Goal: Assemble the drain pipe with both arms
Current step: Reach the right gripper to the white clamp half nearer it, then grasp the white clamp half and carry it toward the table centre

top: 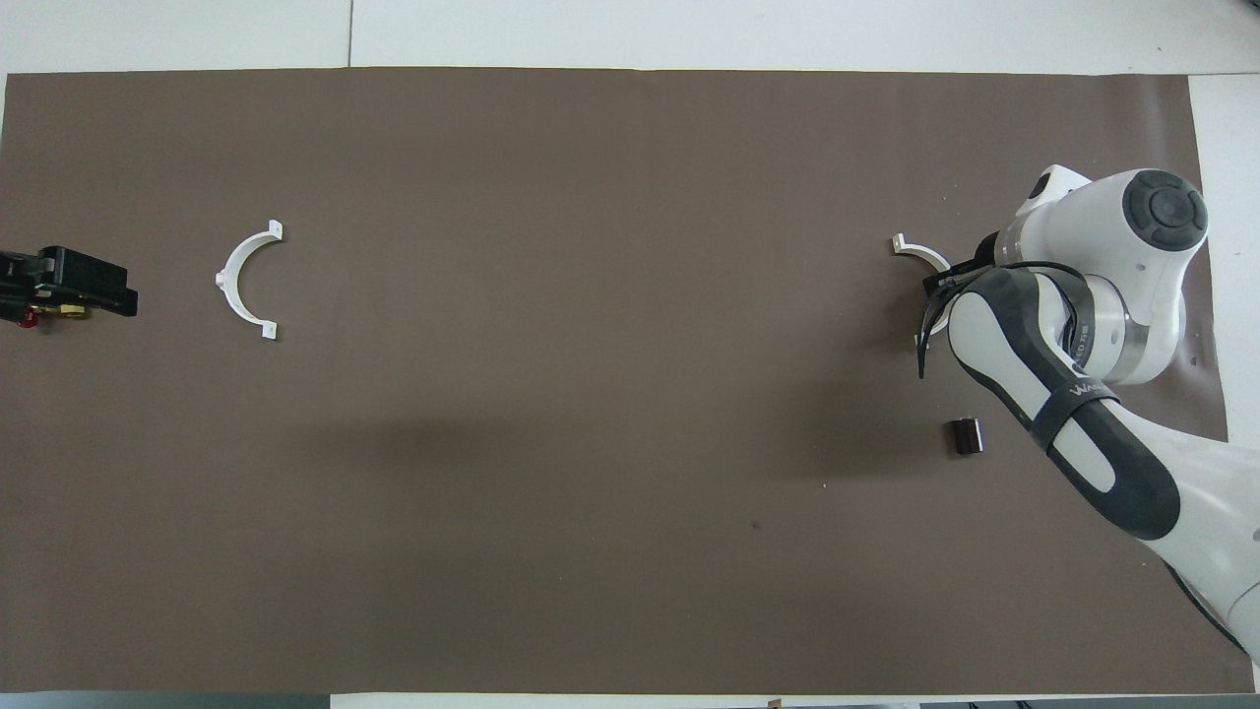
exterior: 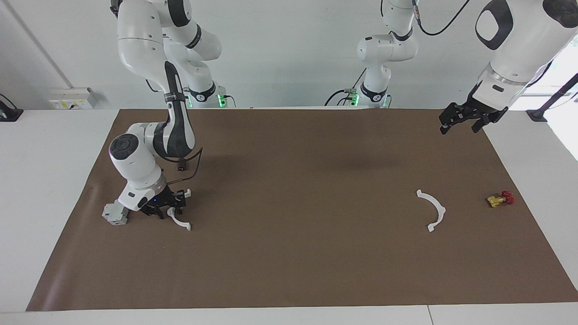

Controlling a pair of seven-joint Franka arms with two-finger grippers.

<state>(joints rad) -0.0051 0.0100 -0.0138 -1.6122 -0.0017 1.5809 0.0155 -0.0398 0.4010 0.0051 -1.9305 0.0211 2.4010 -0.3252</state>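
Observation:
One white half-ring (exterior: 179,221) of the drain pipe lies on the brown mat (exterior: 289,253) toward the right arm's end. My right gripper (exterior: 165,211) is down at the middle of its arc. In the overhead view only one end of this piece (top: 913,250) shows past the right arm (top: 1073,325), and the gripper is partly hidden. The second half-ring (exterior: 432,210) lies flat toward the left arm's end and also shows in the overhead view (top: 242,281). My left gripper (exterior: 464,123) is open, empty and raised over the mat's corner; it is at the overhead view's edge (top: 69,286).
A grey blocky part (exterior: 115,213) sits on the mat beside the right gripper. A small dark cylinder (top: 966,436) stands nearer to the robots than the right arm's half-ring. A small yellow and red object (exterior: 500,199) lies near the mat's edge at the left arm's end.

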